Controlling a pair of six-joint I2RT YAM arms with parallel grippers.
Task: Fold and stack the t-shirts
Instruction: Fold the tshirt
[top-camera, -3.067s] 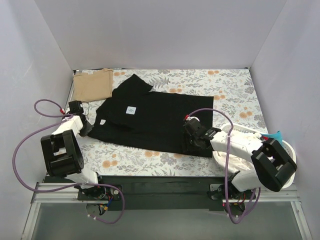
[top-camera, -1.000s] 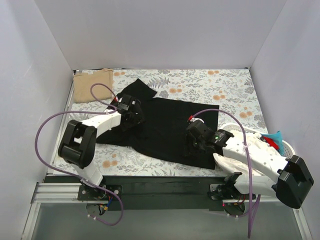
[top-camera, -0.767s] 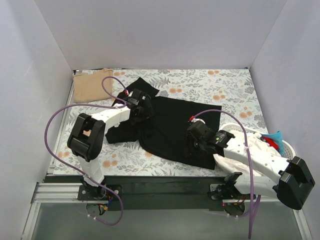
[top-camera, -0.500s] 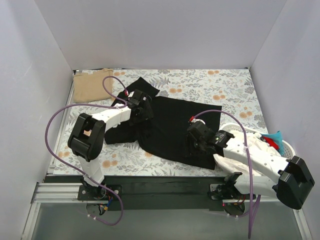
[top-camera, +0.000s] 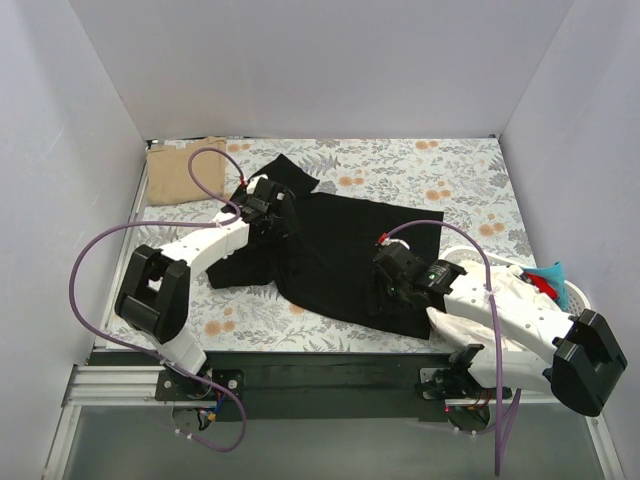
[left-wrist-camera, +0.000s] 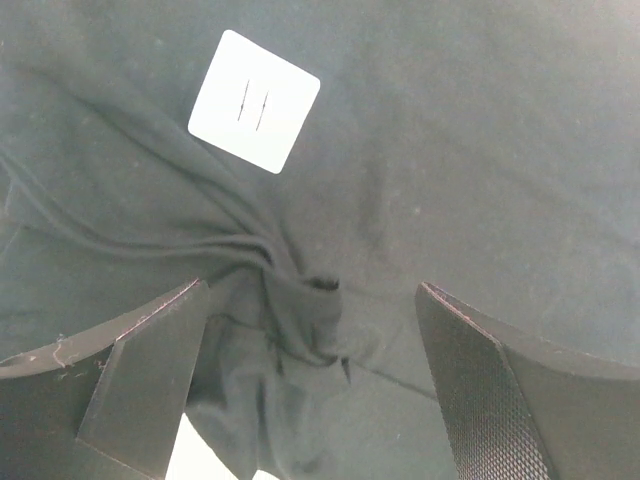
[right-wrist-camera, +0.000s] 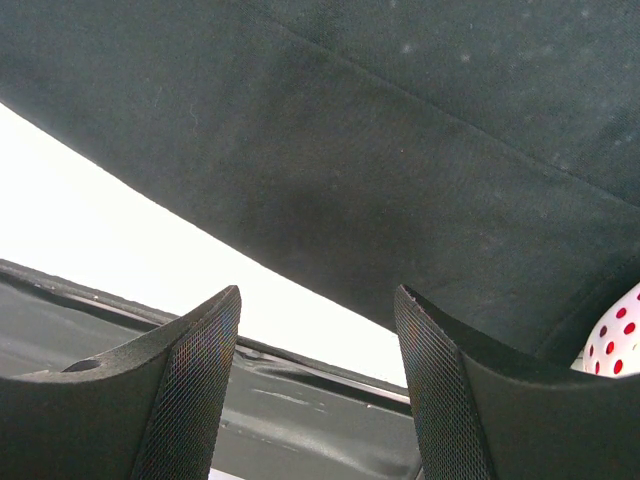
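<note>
The black t-shirt lies on the floral cloth. Its long side runs left to right, and one sleeve points at the far wall. The left gripper is over its left part, fingers wide apart, with a bunched fold between them, not pinched. The right gripper is at its near right edge, fingers apart, holding nothing. The tan t-shirt lies in the far left corner.
</note>
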